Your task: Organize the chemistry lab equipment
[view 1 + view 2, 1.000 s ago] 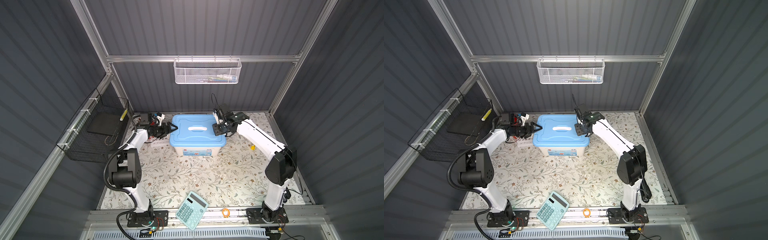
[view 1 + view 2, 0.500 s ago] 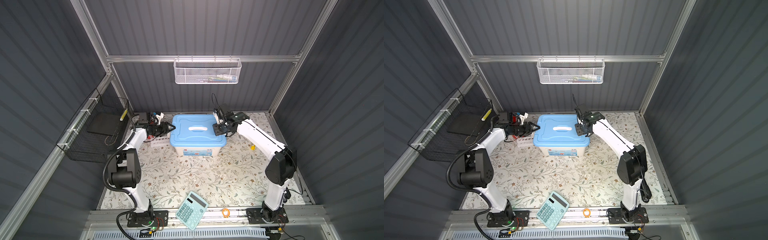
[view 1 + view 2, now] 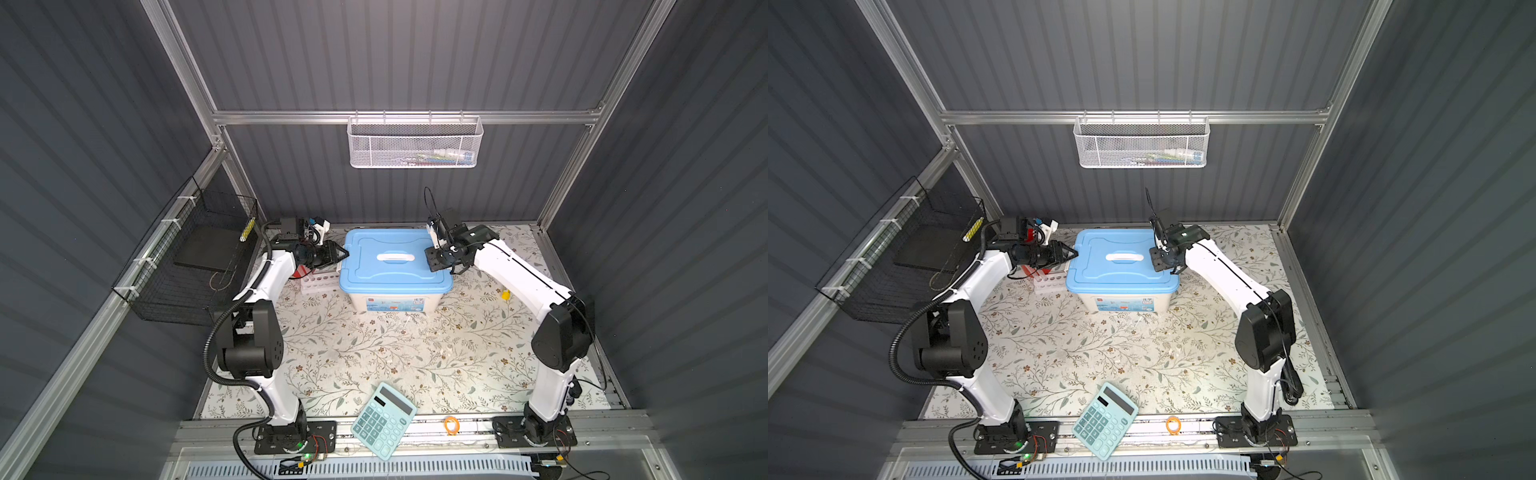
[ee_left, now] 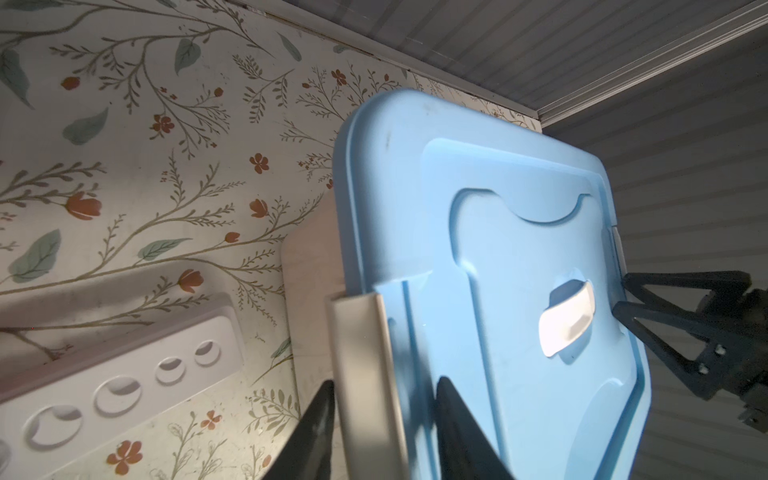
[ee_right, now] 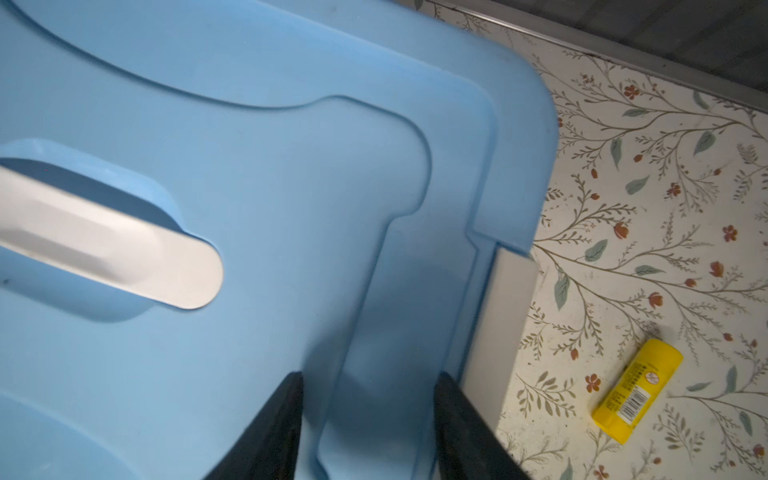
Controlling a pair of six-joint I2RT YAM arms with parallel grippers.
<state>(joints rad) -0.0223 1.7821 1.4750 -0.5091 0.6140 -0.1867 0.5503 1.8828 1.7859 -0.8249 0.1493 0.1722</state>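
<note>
test-tube rack (image 3: 320,284) 1 | blue-lidded box (image 3: 395,272) 1 | teal calculator (image 3: 383,419) 1

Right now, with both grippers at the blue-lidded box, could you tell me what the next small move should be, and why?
Probably close the left gripper on the white side latch: its fingers straddle it with a gap on one side, and the blue lid sits flat on the box. The right gripper is open over the opposite edge, beside the other latch.
</note>
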